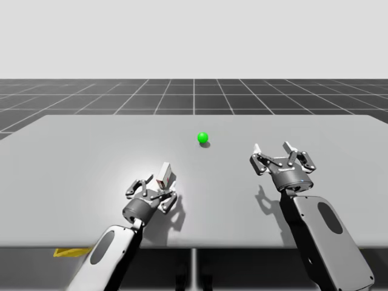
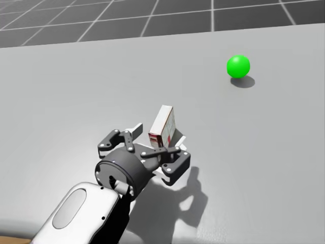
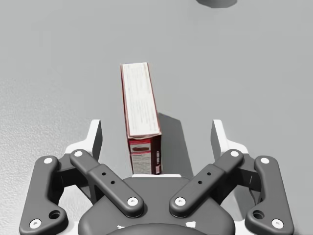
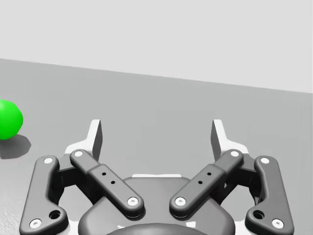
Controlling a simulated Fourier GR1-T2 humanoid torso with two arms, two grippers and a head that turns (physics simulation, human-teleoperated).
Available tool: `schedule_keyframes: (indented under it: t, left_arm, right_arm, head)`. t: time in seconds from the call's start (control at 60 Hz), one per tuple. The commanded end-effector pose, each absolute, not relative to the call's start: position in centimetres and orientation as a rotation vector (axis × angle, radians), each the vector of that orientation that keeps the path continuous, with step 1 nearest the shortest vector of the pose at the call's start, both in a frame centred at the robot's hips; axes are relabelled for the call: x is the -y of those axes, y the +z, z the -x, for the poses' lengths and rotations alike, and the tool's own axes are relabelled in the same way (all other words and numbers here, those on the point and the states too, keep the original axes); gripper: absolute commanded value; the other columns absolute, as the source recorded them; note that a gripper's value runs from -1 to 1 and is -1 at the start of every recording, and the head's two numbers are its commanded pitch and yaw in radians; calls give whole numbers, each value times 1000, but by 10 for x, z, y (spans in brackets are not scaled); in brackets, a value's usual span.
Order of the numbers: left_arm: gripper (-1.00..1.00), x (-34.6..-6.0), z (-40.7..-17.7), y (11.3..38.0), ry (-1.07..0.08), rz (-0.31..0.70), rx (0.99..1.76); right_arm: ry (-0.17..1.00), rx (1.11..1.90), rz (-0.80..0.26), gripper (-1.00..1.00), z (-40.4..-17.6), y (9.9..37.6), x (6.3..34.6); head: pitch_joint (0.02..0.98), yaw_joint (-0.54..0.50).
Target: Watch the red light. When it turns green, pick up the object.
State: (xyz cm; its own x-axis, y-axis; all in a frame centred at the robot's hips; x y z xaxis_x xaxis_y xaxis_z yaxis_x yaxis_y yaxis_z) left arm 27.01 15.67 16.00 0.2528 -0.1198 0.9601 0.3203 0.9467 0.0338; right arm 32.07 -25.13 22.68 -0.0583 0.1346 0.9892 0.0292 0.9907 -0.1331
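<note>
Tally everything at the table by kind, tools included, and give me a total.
green light: 1
red and white box: 1
tools: 2 (left tool, open with the box between its fingers; right tool, open)
total: 4

Reaches in from the lower left with the left arm (image 1: 103, 257), forearm slanting up and inward. Holds the left claw (image 1: 154, 188) low and pointing forward, fingers (image 3: 93, 139) spread wide apart. Brings the right arm (image 1: 330, 239) in from the lower right, leaning slightly inward. Carries the right claw (image 1: 282, 151) lifted higher, aimed forward, its own fingers equally wide, gripping nothing.
</note>
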Motion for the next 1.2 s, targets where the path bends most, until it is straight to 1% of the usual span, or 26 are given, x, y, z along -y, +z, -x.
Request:
schedule_keyframes:
  t: [0.017, 0.133, 0.233, 0.267, 0.283, 0.3, 0.317, 0.333, 0.35, 0.367, 0.383, 0.45, 0.6, 0.633, 0.667, 0.75, 0.867, 0.883, 0.967, 1.05, 1.1, 1.133, 1.167, 1.2]
  left_arm:
    - [-1000, -150, -290, 152, -299, 143, 1267]
    - [-1000, -150, -300, 148, -272, 123, 1254]
    - [-1000, -152, -301, 142, -257, 114, 1242]
    - [-943, -152, -301, 140, -260, 112, 1234]
    - [-862, -152, -301, 139, -263, 109, 1229]
    - [-764, -152, -301, 139, -265, 105, 1225]
    - [-389, -152, -300, 137, -271, 110, 1222]
    - [-256, -152, -300, 137, -276, 111, 1219]
    - [157, -153, -300, 136, -279, 108, 1217]
    - [435, -152, -300, 136, -284, 111, 1211]
    - [910, -153, -300, 134, -297, 107, 1204]
    - [1000, -152, -298, 134, -307, 115, 1195]
    - [1000, -151, -296, 131, -330, 109, 1189]
    - [1000, -152, -296, 131, -335, 109, 1189]
    - [1000, -152, -296, 131, -335, 110, 1189]
    - [1000, -152, -295, 129, -339, 108, 1186]
    - [1000, -151, -295, 128, -342, 107, 1185]
    - [1000, -151, -295, 128, -342, 105, 1185]
    - [1000, -151, -295, 127, -342, 105, 1184]
    - [1000, -151, -295, 127, -343, 106, 1186]
    - [1000, -152, -295, 129, -342, 118, 1191]
    - [1000, -153, -295, 135, -331, 140, 1202]
    - [1000, -154, -295, 139, -329, 141, 1214]
    - [1000, -156, -295, 149, -327, 146, 1237]
  right_arm:
    - [87, 1630, 123, -1000, -320, 227, 251]
    - [88, 1631, 123, -1000, -320, 227, 251]
    - [88, 1632, 123, -1000, -320, 227, 251]
    - [88, 1632, 122, -1000, -320, 228, 251]
    - [87, 1632, 121, -1000, -320, 228, 251]
    - [87, 1633, 121, -1000, -320, 228, 251]
    - [87, 1634, 121, -1000, -320, 228, 251]
    - [87, 1635, 121, -1000, -320, 228, 251]
    - [87, 1635, 120, -1000, -320, 228, 251]
    - [87, 1635, 120, -1000, -320, 228, 251]
    - [87, 1636, 120, -1000, -319, 229, 251]
    - [86, 1638, 120, -1000, -319, 229, 251]
    - [86, 1640, 122, -1000, -319, 230, 251]
    - [86, 1640, 123, -1000, -319, 230, 251]
    - [86, 1640, 122, -1000, -319, 230, 251]
    - [86, 1640, 124, -1000, -319, 230, 251]
    - [86, 1640, 124, -1000, -319, 229, 251]
    - [85, 1639, 124, -1000, -319, 229, 251]
    - [85, 1640, 124, -1000, -318, 229, 251]
    - [84, 1639, 124, -1000, -318, 229, 251]
    - [85, 1640, 125, -1000, -318, 229, 251]
    - [85, 1640, 125, -1000, -318, 229, 251]
    - [85, 1640, 124, -1000, -318, 229, 251]
    - [86, 1640, 124, -1000, -318, 229, 251]
  head:
    - [779, 206]
    - [778, 208]
    - [776, 209]
    - [776, 209]
    - [776, 209]
    - [777, 209]
    - [777, 209]
    - [777, 209]
    - [777, 209]
    - [776, 209]
    - [775, 211]
    - [772, 211]
    - [741, 214]
    - [712, 216]
    - [703, 217]
    - [616, 223]
    - [532, 230]
    - [505, 231]
    - [453, 232]
    - [422, 231]
    - [418, 232]
    - [417, 232]
    - [416, 232]
    - [415, 231]
